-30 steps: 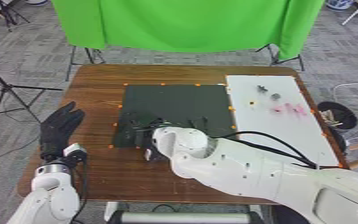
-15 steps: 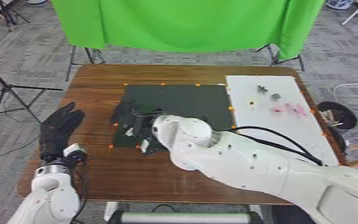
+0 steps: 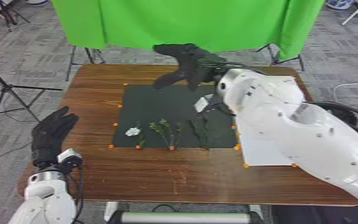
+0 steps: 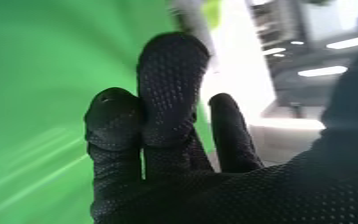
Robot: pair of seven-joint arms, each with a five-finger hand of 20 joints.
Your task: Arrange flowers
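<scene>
2 robot hands: the right robot hand (image 3: 193,65) is hanging high near the worktop's (image 3: 113,175) far edge, before the green curtain (image 3: 193,25), fingers extended and loose, gripping nothing; the left robot hand (image 3: 51,134) is waiting open at the left side.
White flower: bloom (image 3: 133,131) is lying on the dark mat (image 3: 171,105), near its left edge.
Leafy sprigs: greenery (image 3: 165,131) is lying beside the bloom, stems pointing to the mat's near edge.
Dark stems: slender pieces (image 3: 200,134) are lying right of the greenery, well apart from the bloom.
White sheet: surface (image 3: 269,150) is lying right of the mat, partly hidden under the right arm (image 3: 304,130); what it is holding there, the inspector is not telling.
Step in hand: judging by the layout, the robot is being readied for the next flower.
Approach: lowering the fingers from above, clear of the laid row, is looking soundest.
Grip: pinching 1 stem lightly, below its head, is likely sparing the petals.
Placing: keeping the stem parallel to its neighbours and releasing only at contact is advisable.
Risk: a trailing forearm or thumb is threatening to drag laid stems.
</scene>
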